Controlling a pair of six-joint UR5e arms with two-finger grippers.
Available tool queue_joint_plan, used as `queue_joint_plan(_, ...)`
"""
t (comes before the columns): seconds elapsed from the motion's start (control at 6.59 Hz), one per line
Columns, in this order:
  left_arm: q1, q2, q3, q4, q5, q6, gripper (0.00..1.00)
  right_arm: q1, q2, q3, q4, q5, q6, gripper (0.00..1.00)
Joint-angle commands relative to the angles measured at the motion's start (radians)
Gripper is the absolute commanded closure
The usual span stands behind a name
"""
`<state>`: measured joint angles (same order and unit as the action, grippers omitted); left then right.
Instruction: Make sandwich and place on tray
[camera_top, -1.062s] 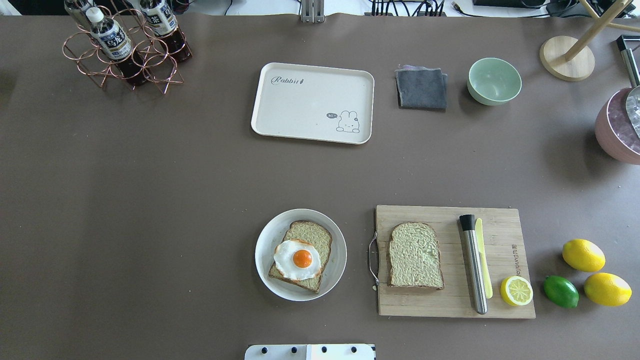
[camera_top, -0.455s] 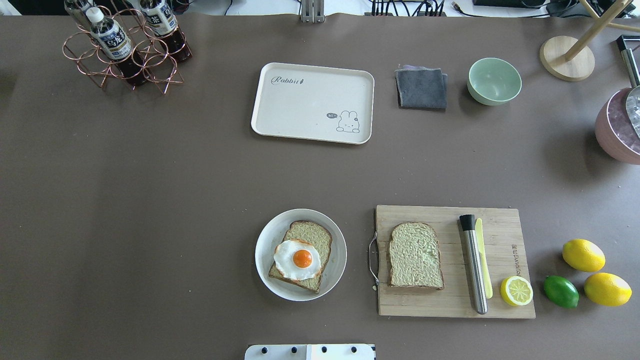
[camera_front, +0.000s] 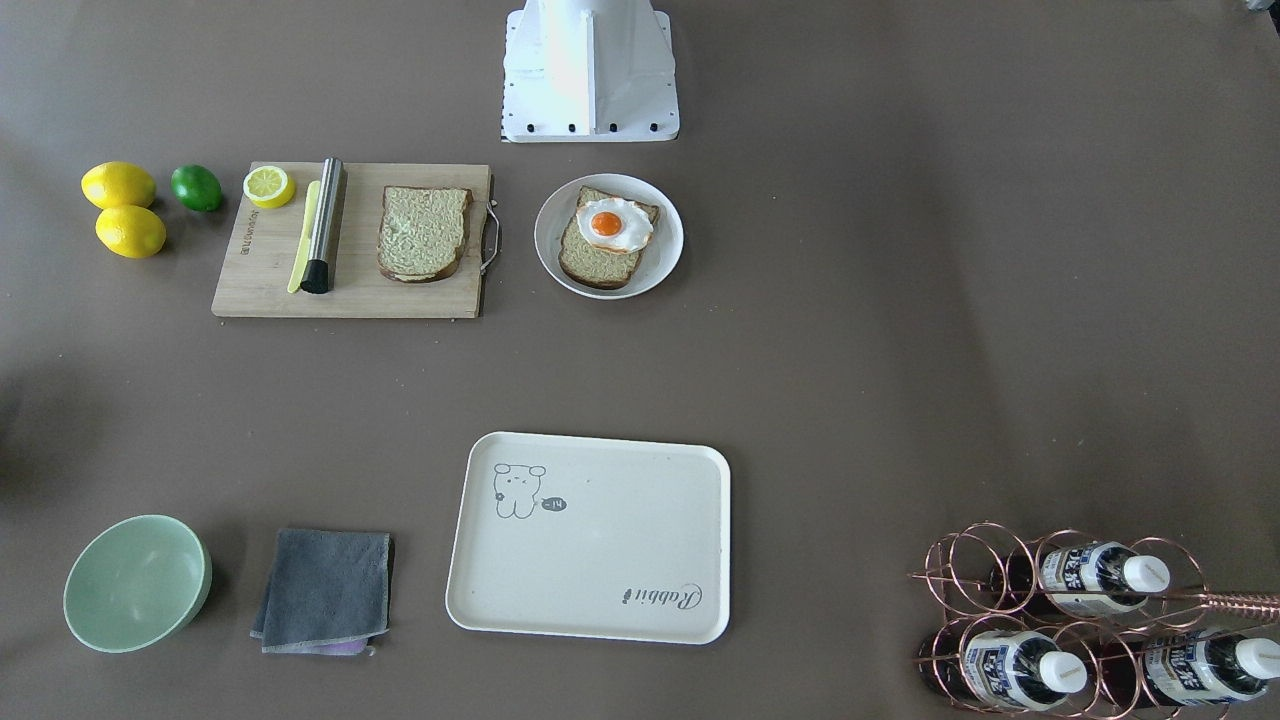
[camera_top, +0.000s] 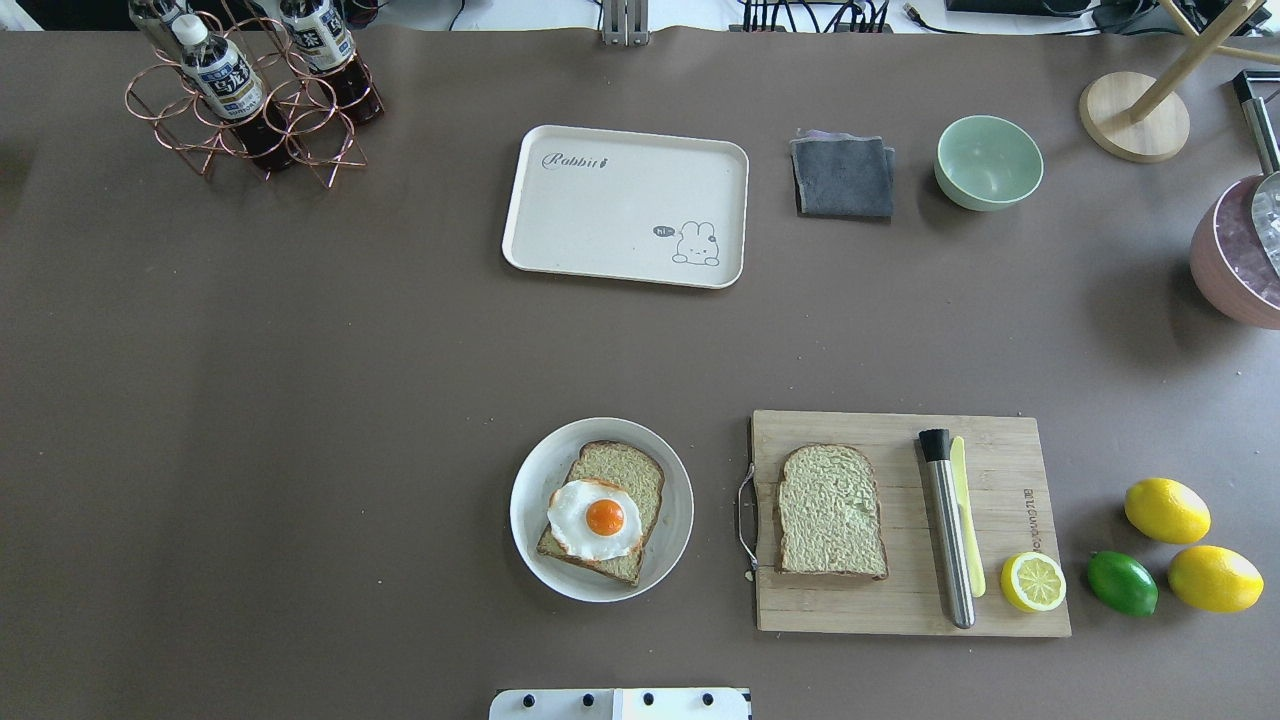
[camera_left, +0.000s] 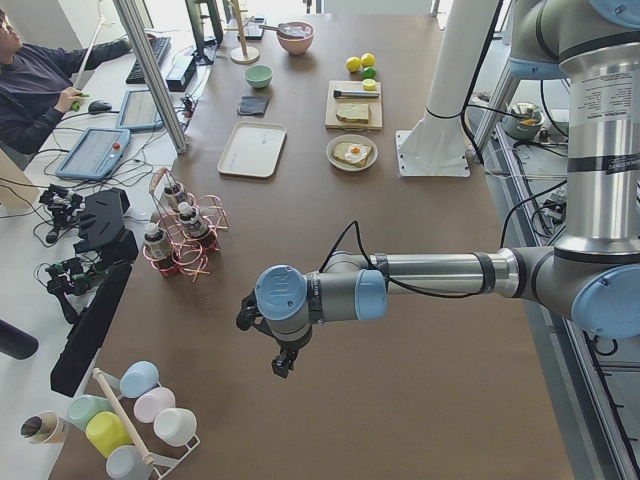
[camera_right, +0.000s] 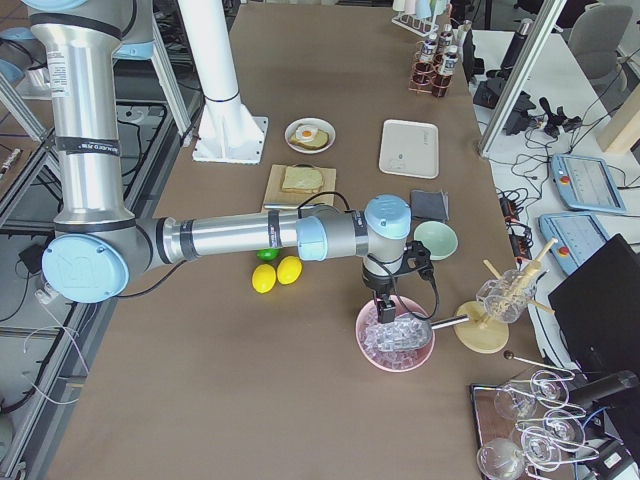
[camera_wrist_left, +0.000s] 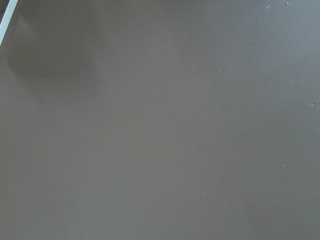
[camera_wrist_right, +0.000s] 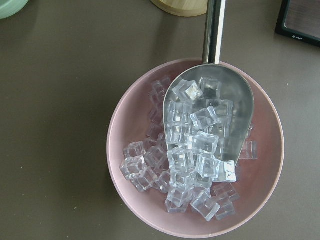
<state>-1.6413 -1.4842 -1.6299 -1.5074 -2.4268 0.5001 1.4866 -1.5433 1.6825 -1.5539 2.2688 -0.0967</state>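
Note:
One slice of bread with a fried egg (camera_top: 604, 517) on top lies on a round white plate (camera_top: 535, 480), also seen in the front view (camera_front: 610, 227). The second slice (camera_top: 831, 511) lies apart on the wooden cutting board (camera_top: 1005, 600). The cream tray (camera_top: 627, 205) stands bare at the far middle of the table. My left gripper (camera_left: 283, 368) hangs over bare table at the left end, far from the food. My right gripper (camera_right: 385, 312) hangs over a pink bowl of ice. I cannot tell whether either is open or shut.
On the board lie a metal tube (camera_top: 947, 530), a yellow knife and a lemon half (camera_top: 1033, 581). Two lemons and a lime (camera_top: 1121, 583) lie to its right. A grey cloth (camera_top: 843, 177), green bowl (camera_top: 988, 161), bottle rack (camera_top: 250, 95) and pink ice bowl (camera_wrist_right: 195, 150) stand around.

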Motion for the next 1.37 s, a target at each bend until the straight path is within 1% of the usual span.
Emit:
queue_joint_plan(0.0,0.0,0.001,-0.004,0.003,0.0,0.0,0.03,-0.005,0.0,0.0,0.0,0.0,0.002,0.0)
queue_joint_plan(0.46,0.0,-0.013,-0.005,-0.002,0.0,0.0,0.03,-0.006,0.026,0.005,-0.005,0.003,0.005,0.0)
queue_joint_plan(0.76,0.002,-0.019,-0.002,0.006,0.002,-0.047,0.03,-0.009,0.031,0.006,-0.003,0.038,0.005,0.0)
queue_joint_plan(1.06,0.002,-0.016,0.001,0.004,0.003,-0.057,0.03,-0.017,0.031,0.003,-0.014,0.046,0.023,0.0)
queue_joint_plan(1.21,0.0,-0.008,-0.001,0.004,0.003,-0.057,0.03,-0.017,0.029,0.005,-0.006,0.046,0.158,0.0)
